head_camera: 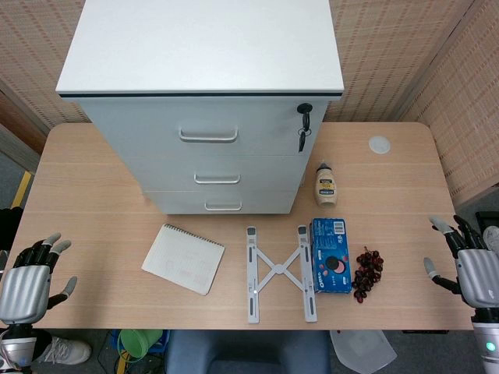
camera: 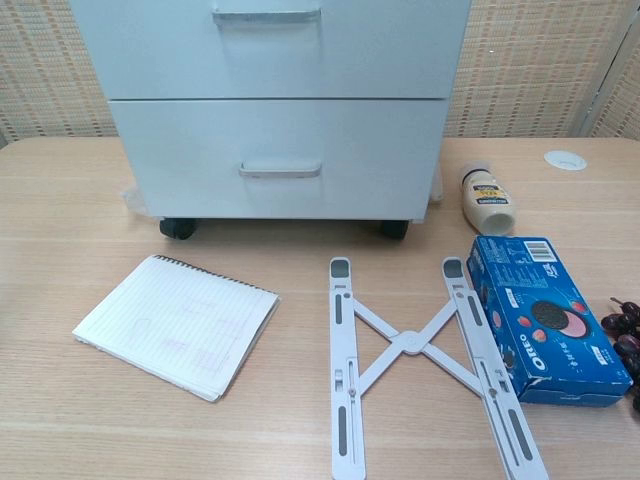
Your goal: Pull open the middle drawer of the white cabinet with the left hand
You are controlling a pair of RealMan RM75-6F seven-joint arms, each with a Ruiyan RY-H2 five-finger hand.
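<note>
While both metallic robot hands point(head_camera: 27, 279) point(head_camera: 468, 261) hover spread and empty, the boxy white cabinet's point(head_camera: 203, 47) middle drawer point(head_camera: 214, 172) sits shut.

Office-like test room, wooden desk point(head_camera: 93, 179), white drawer cabinet point(head_camera: 203, 101), woven wall panels point(head_camera: 405, 54), spiral notepad point(head_camera: 183, 259)

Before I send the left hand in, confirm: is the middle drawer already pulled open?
No: in the head view the middle drawer sits flush with the cabinet front, and the left hand hovers open near the table edge.
</note>
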